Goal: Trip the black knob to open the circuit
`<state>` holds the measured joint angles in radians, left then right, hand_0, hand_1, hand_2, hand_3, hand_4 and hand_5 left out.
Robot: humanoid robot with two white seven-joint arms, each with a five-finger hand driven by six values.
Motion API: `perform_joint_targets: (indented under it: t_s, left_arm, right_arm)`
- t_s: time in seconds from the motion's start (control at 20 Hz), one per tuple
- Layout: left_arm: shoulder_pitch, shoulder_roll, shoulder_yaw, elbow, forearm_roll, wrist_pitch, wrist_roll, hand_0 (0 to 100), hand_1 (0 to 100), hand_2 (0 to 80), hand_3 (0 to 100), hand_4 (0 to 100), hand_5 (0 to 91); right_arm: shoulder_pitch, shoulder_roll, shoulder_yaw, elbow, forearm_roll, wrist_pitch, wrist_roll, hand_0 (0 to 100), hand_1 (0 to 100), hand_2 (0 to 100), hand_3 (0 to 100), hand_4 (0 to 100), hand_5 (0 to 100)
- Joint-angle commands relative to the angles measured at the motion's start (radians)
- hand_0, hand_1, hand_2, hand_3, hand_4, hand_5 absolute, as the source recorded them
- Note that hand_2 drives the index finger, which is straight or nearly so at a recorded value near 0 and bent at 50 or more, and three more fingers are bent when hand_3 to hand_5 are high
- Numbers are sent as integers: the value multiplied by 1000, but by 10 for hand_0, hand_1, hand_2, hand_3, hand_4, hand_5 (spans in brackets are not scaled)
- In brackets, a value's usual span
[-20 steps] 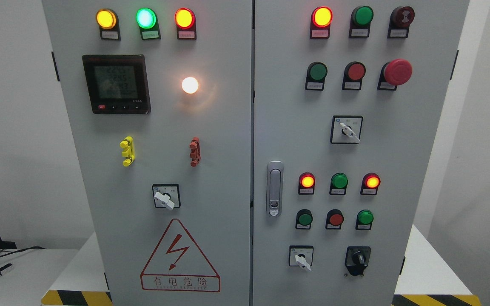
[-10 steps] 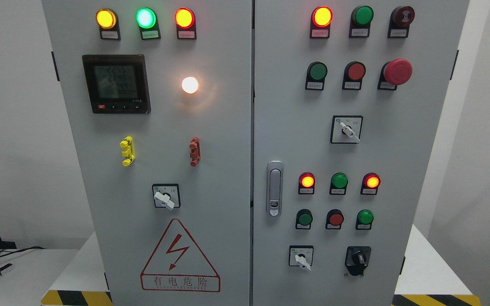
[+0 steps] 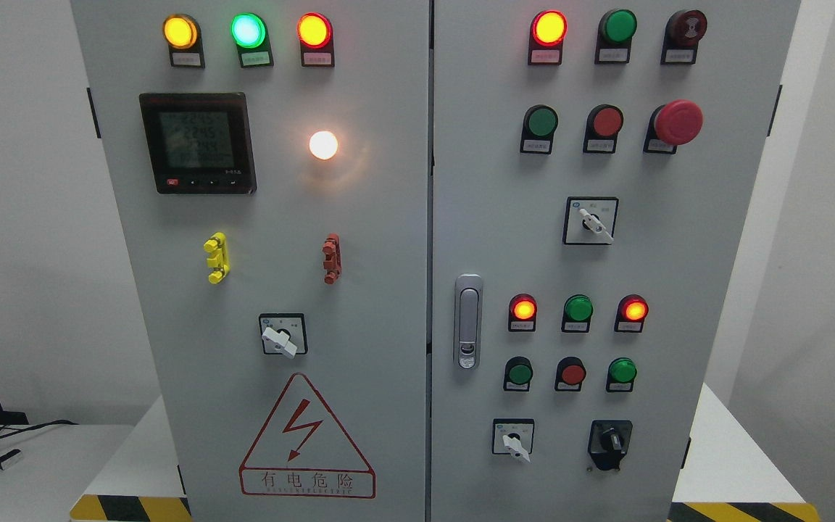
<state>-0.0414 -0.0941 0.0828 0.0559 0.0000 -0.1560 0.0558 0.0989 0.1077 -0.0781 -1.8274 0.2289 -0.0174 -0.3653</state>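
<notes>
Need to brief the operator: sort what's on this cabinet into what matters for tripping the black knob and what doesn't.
Belongs to the job:
black knob, lower right of the right door

Just there:
white selector switches
red mushroom button
lit indicator lamps
meter display
door latch
warning triangle

Neither hand is in view.

The knob [image 3: 610, 440] sits at the lower right of the frame on the cabinet's right door [image 3: 715, 290], right of a selector switch [image 3: 513, 438], below three pushbuttons [image 3: 572, 374].
</notes>
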Motion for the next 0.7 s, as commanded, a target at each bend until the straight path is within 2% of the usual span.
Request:
perform_joint_targets:
  t_s: [0.0,0.15,0.4,0.55,0.65]
  left_arm:
    - [0,-1,0,-1,-31,0,-1,120,389,0,0,0,0]
    - [0,1,0,-1,-31,0,-1,120,389,0,0,0,0]
    - [0,-1,0,-1,-31,0,-1,120,389,0,0,0,0]
    - [0,0,0,-1,-31,0,-1,120,389,0,0,0,0]
    - [0,-1,0,1,-31,0,-1,120,389,0,0,0,0]
  right_arm:
    - [-64,18,37,0,3,22,-4,277,729,385,725,833,962]
    - [-87,20,41,-6,1,78,-4,295,724,396,736,833,959]
    - [-107,20,77,-9,1,99,-4,293,734,398,737,832,960]
    - [-128,20,90,-6,1,157,-4,284,741,394,735,832,960]
    - [-133,21,92,0,1,165,-4,282,742,392,734,833,960]
